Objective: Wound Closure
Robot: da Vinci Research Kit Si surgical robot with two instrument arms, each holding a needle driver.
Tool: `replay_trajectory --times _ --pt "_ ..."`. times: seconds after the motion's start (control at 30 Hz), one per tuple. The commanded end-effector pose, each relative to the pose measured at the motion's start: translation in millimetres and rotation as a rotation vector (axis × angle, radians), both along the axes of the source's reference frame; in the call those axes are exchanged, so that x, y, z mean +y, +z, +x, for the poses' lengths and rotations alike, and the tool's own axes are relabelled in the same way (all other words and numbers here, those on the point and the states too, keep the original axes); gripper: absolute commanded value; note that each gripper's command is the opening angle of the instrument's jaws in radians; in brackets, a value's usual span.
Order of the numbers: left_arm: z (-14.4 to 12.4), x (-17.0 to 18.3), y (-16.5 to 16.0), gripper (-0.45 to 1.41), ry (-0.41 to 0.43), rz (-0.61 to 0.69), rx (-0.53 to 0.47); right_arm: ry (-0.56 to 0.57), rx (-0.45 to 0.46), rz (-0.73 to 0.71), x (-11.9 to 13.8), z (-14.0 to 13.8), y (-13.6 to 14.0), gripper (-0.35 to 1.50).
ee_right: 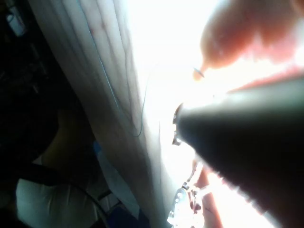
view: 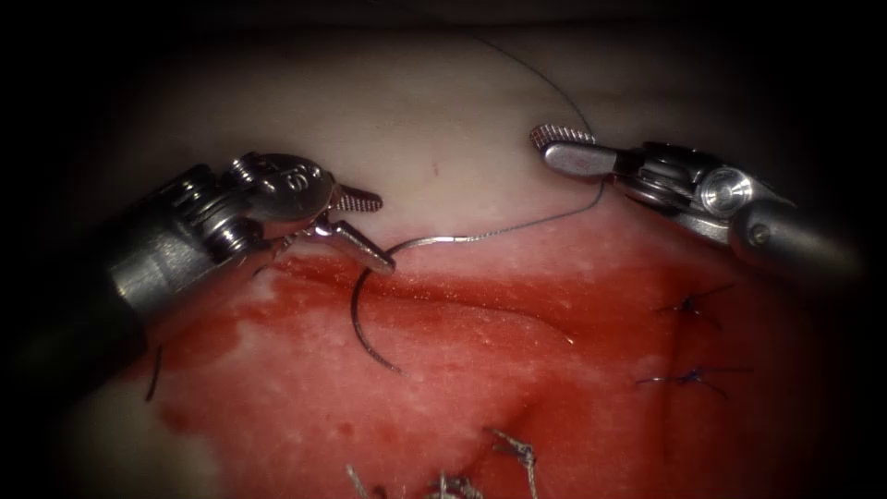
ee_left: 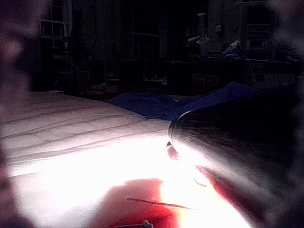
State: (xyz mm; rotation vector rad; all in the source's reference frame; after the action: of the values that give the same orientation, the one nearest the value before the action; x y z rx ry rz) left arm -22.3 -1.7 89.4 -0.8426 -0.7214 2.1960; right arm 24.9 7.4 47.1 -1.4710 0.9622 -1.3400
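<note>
**Mia:** What is the left tool (view: 368, 231) doing?

**Ben:** Its two jaws are spread apart. One jaw points to the right. The other points down and touches the needle (view: 362, 319) near the end where the thread joins. I cannot tell if it really holds the needle, because nothing is pinched between the two jaws.

**Mia:** Where is the needle?

**Ben:** It is a dark curve lying on the tissue (view: 443, 120), over the red fluid (view: 517, 370). It bends down from the left tool's lower jaw, and its point is down and to the right. I cannot tell if the point is in the tissue.

**Mia:** And the right tool (view: 564, 148)?

**Ben:** It comes in from the right. Its jaws look pressed together, and the thread (view: 499, 231) runs right by them. It looks like it is pinching the thread there.

**Mia:** Where does the thread go?

**Ben:** From the needle's top end it goes across to the right tool. Then it goes up over the pale part of the tissue.

**Mia:** What else is on the tissue?

**Ben:** There are dark stitches (view: 688, 310) on the right side. Some light cut ends of thread (view: 517, 453) are near the bottom.

**Mia:** What about the room?

**Ben:** In the left wrist view there is the pale, creased tissue and a blue cloth (ee_left: 161, 104). Behind them the room is dark, with shelves.
</note>
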Motion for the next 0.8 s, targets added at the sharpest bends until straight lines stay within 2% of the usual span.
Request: replay_trajectory --times 0.03,0.27,0.3,0.4,0.5,0.6,0.63,0.7,0.8 --pt "-0.1 1.4 -0.9 0.56 -0.005 -0.009 -0.002 0.004 0.007 -0.005 1.2 0.7 -1.0 1.21" --pt "-0.1 1.1 -1.1 0.59 -0.025 0.021 0.007 0.006 0.006 -0.002 1.4 0.7 -1.0 1.25" --pt "-0.2 0.9 -1.0 0.54 -0.049 0.044 0.018 0.006 0.006 -0.002 1.5 0.7 -1.0 1.16" --pt "-0.2 0.7 -0.8 0.52 -0.059 0.048 0.022 0.006 0.006 0.0 1.5 0.7 -1.3 1.08" --pt "-0.5 0.2 -0.2 0.47 -0.072 0.089 0.044 0.005 0.006 -0.007 1.4 0.8 -1.8 1.16" --pt "-0.7 -0.4 0.3 0.37 -0.085 0.129 0.06 0.005 0.006 -0.018 1.5 0.8 -2.3 1.23" --pt "-0.8 -0.7 0.4 0.31 -0.092 0.15 0.065 0.005 0.006 -0.016 1.5 0.8 -2.5 1.23" --pt "-0.9 -1.0 0.6 0.05 -0.103 0.174 0.086 0.004 0.007 -0.018 1.6 0.8 -2.9 1.26" --pt "-0.9 -1.5 0.4 -0.1 -0.097 0.181 0.133 0.003 0.008 -0.015 1.6 0.7 -3.1 1.28"
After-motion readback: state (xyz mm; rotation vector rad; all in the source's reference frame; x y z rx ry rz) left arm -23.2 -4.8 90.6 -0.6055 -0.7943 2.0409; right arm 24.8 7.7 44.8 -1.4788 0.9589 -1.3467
